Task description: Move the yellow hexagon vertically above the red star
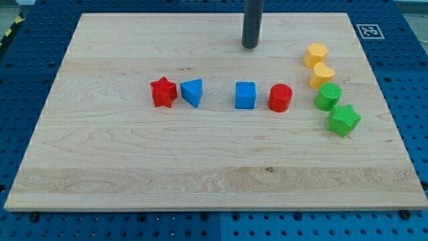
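Observation:
The yellow hexagon (315, 53) lies near the view's upper right on the wooden board. The red star (163, 92) lies left of the middle. My tip (250, 46) stands near the view's top centre, left of the yellow hexagon with a gap of about a hand's width, and up and to the right of the red star. It touches no block.
A blue triangle (192, 92) sits right beside the red star. A blue cube (245, 95) and a red cylinder (280, 98) lie in the middle. A yellow heart (322, 75), a green cylinder-like block (328, 96) and a green star (344, 120) run down the right side below the hexagon.

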Controlling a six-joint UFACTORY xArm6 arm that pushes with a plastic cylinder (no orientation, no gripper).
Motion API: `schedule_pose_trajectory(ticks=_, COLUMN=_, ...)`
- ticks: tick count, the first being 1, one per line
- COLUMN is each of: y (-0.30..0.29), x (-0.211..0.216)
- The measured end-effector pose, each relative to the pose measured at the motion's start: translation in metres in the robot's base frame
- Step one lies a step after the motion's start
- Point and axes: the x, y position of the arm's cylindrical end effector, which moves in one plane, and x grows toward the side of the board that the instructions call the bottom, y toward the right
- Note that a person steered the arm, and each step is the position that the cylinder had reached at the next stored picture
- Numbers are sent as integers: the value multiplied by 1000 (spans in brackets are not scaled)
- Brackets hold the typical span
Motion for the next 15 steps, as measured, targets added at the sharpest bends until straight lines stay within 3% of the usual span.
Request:
schedule_pose_trajectory(ticks=5, y=-4, x=-1)
schedule_pose_trajectory(ticks=6, y=26, x=-16)
schedule_pose_trajectory(ticks=8, y=194, x=-8)
schedule_pose_trajectory(ticks=9, y=210, x=34)
schedule_pose_trajectory(ticks=15, y=99, x=41)
